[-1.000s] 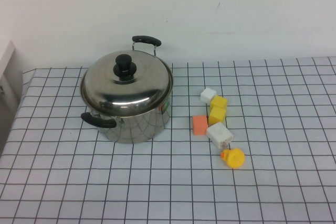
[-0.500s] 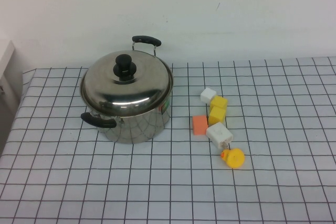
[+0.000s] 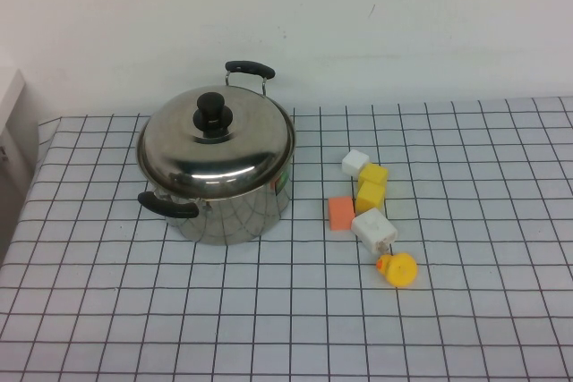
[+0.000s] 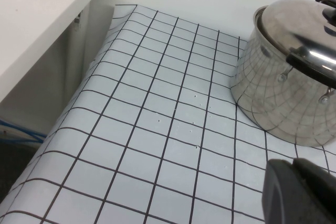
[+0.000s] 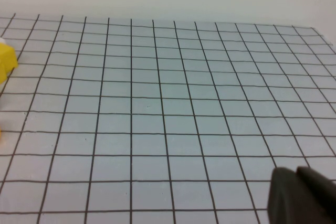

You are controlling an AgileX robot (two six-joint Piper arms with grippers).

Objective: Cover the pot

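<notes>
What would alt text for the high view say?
A steel pot with its domed lid on sits on a gridded table; small coloured blocks and a yellow duck lie to its right. Neither the left gripper nor the right gripper appears here.

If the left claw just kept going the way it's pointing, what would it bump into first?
Probably the pot, lid already on: it sits just ahead of the left claw, though depth is unclear. The right claw faces bare tablecloth.

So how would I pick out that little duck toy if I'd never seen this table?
Start at the large shiny steel stockpot under its domed steel lid on the checked tablecloth. To its right lies a cluster of small coloured blocks; the yellow rubber duck sits at the near end. It alone is rounded. Both grippers stay out of the high view.
</notes>
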